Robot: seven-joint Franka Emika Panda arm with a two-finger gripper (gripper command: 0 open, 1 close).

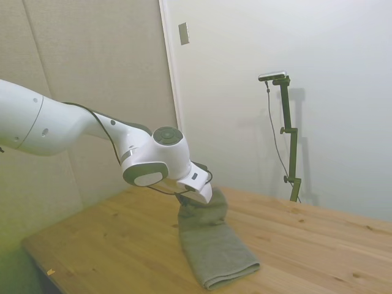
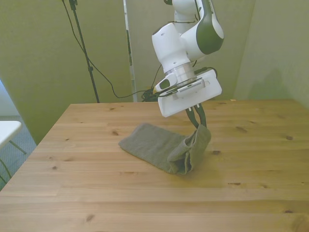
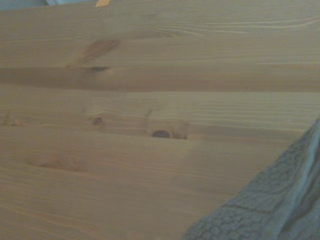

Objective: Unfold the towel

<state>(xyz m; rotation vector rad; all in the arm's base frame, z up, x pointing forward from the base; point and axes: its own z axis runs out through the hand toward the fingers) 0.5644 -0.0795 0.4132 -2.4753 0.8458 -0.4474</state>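
Grey-green terry cloth, a small thick rectangular towel (image 2: 164, 147), lies near the middle of the pale wooden desk (image 2: 72, 193), and one end of it is raised off the boards. From the front view the white arm's two-finger hand (image 2: 199, 123) comes down at a slant with its dark fingers (image 2: 202, 118) closed together on the top edge of that raised end, towards the front view's right, so the cloth hangs from the pinch in a short drooping flap while the rest stays flat, stretching away towards the front view's left. The side view shows the same: the lifted part bunches under the wrist and the flat part runs out along the desk with its layered edge showing at the far end (image 1: 229, 278). The wrist view catches only a corner of the weave (image 3: 280, 205) against bare planks. I'd judge the job as started but far from done: a layer is caught and lifted, yet the towel remains doubled. What is left, as I read it, is to carry the held edge over and lay it out flat, then let go.
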